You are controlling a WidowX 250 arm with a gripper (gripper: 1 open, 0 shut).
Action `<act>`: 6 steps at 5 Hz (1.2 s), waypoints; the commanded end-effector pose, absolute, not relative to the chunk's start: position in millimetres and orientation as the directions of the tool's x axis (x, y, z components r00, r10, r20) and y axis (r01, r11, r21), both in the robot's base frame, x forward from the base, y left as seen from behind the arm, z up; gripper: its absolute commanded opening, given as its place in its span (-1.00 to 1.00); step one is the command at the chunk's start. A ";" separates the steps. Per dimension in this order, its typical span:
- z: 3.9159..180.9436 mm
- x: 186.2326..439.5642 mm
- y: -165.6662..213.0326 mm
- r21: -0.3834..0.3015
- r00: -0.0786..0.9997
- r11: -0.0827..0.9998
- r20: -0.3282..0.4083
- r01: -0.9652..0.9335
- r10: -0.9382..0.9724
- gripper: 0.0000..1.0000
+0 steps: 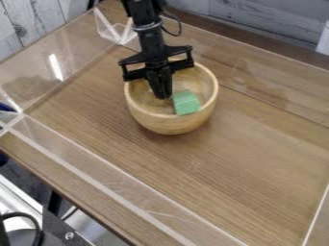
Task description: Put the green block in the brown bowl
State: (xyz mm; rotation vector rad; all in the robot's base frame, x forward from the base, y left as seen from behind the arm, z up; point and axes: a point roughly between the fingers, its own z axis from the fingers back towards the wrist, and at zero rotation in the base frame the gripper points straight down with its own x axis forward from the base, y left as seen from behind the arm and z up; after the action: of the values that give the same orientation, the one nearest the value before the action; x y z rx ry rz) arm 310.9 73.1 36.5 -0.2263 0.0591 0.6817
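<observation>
Inside the brown bowl, the shut claw partly hides the green block; grip unclear.

Indoor illumination of moderate brightness, with whitish glare on the tabletop to the left of the bowl and a shaded patch inside the bowl beneath the dark gripper. The picture is small and soft, fine edges being slightly blurred; detail in the black parts of the arm is largely lost to darkness.

Brown wooden table, round tan bowl on it, clear tape strips along its left side
</observation>
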 end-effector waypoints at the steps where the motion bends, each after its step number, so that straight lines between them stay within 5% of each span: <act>1: 35.1 323.7 72.0 -0.188 0.781 0.758 -0.107 -0.624 0.616 -1.00; 6: 23.1 334.3 73.0 -0.158 0.731 0.714 -0.096 -0.682 0.676 -1.00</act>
State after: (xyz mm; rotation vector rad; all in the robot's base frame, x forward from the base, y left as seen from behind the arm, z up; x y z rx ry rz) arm 331.9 73.9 25.6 -0.1910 0.0397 0.7608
